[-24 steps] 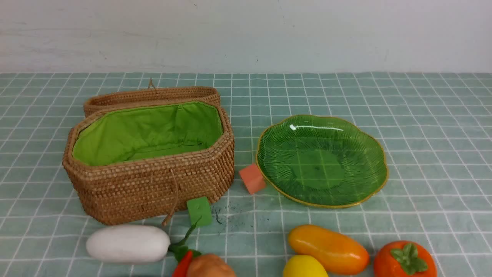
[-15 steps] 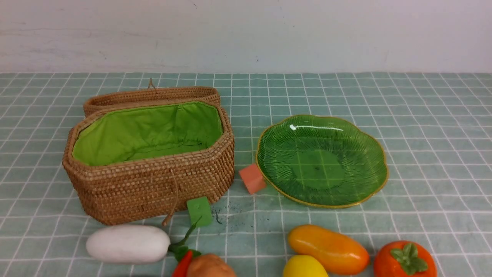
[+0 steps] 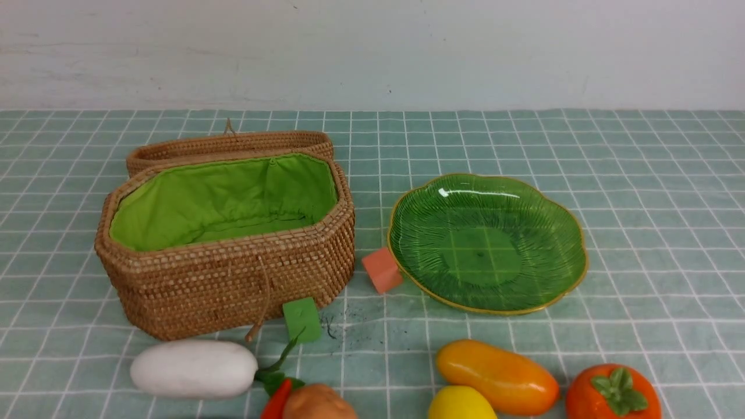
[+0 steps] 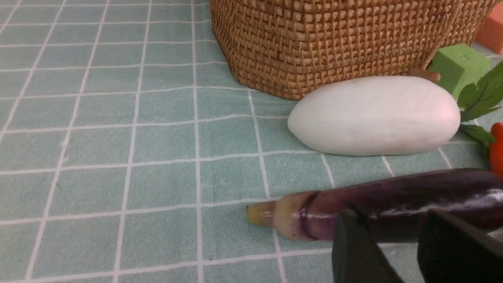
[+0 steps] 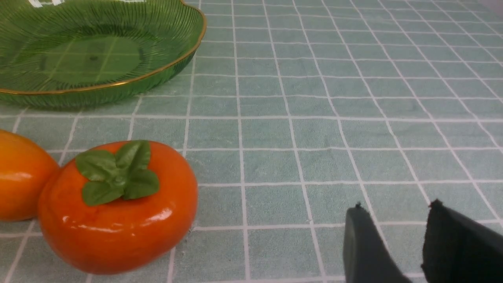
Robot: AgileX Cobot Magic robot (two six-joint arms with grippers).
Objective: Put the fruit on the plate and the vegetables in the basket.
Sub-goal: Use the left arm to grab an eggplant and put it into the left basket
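1. The basket (image 3: pixel 233 285) is found on the left of the surface (image 3: pixel 640 174), with its lid (image 3: pixel 227 144) folded open on the far side.
2. The plate (image 3: pixel 486 244) is set to the right of the basket, near it but apart.
3. A salmon cube (image 3: pixel 382 270) is noted just beside the plate's left rim. A green cube (image 3: pixel 302 319) is noted at the basket's near right corner.
4. The radish (image 3: pixel 194 368) is laid on its side just near of the basket. The carrot-like piece (image 3: pixel 278 401) and potato (image 3: pixel 317 404) are seen to its right. An eggplant (image 4: pixel 393 200) is recorded nearer still.
5. The mango (image 3: pixel 496 376), lemon (image 3: pixel 460 404) and persimmon (image 3: pixel 612 393) are grouped on the surface, near of the plate.
6. The left claw (image 4: pixel 391 214) is held spread and empty just beside the eggplant.
7. The right claw (image 5: pixel 396 206) is held spread and empty, to the right of the persimmon.
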